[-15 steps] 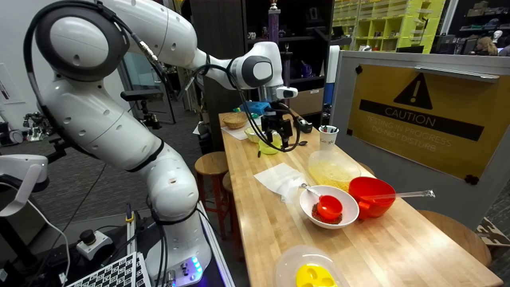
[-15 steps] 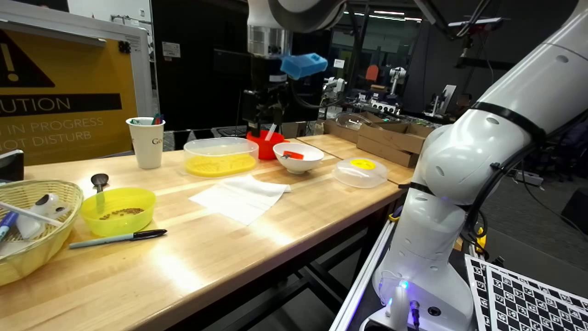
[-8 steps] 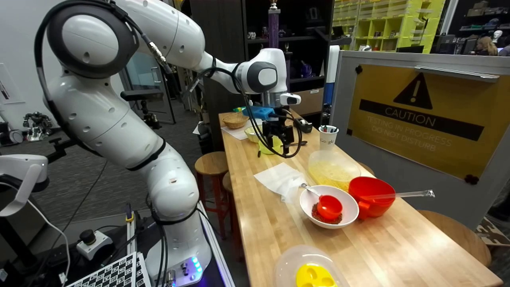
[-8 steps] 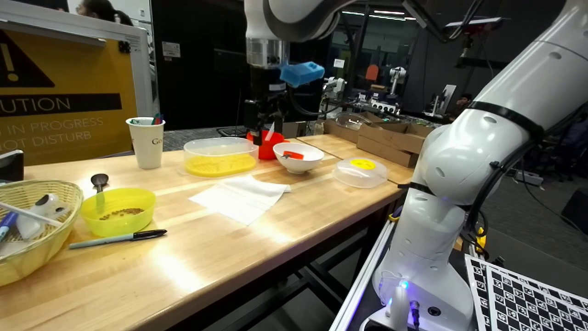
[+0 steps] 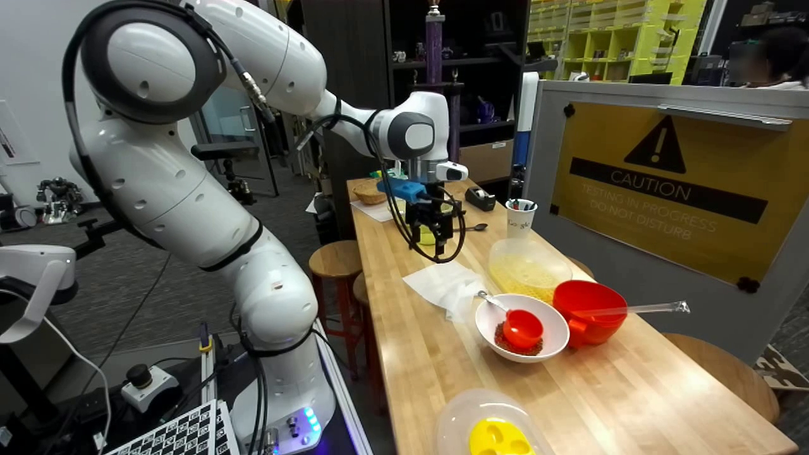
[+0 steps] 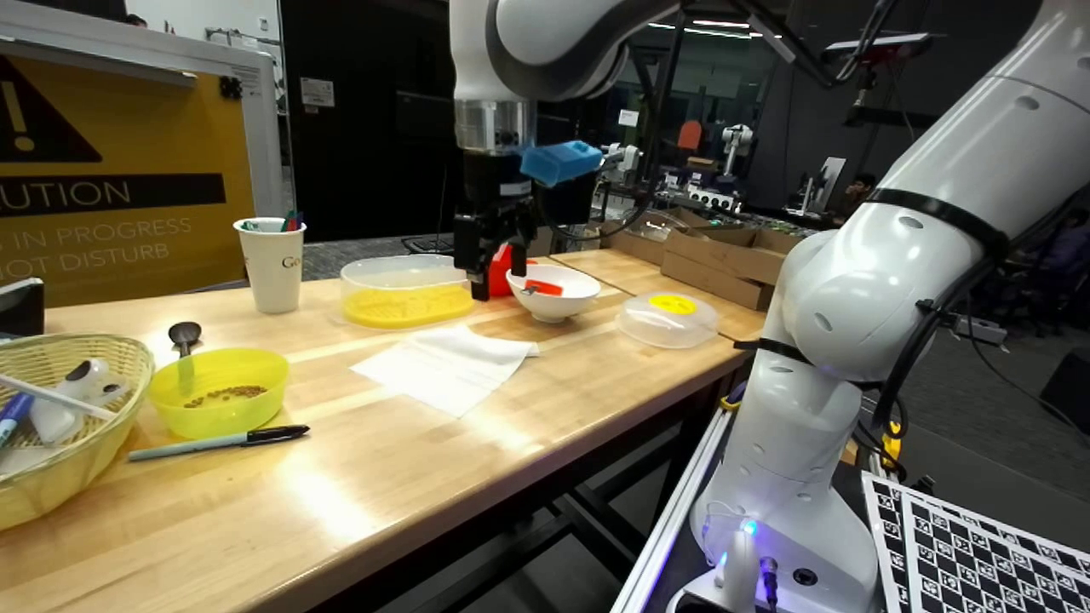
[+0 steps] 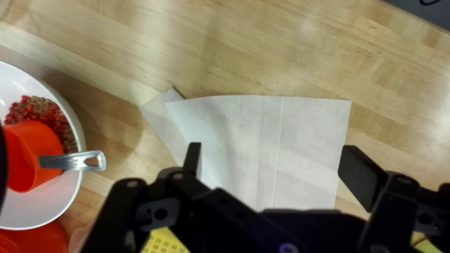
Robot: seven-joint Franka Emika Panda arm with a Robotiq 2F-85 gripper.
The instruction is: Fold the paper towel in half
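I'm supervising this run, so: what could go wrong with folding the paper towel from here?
The paper towel shows overlapping layers toward the white bowl, so the open gripper might pinch them unevenly and fold crookedly. The metal handle jutting past the bowl's rim could snag if the gripper strays.

You are seeing glossy wood on the table, while the paper towel is looking matt and creased. The metal scoop handle is shining, the basket is showing rough weave, and your claw is looking matt.
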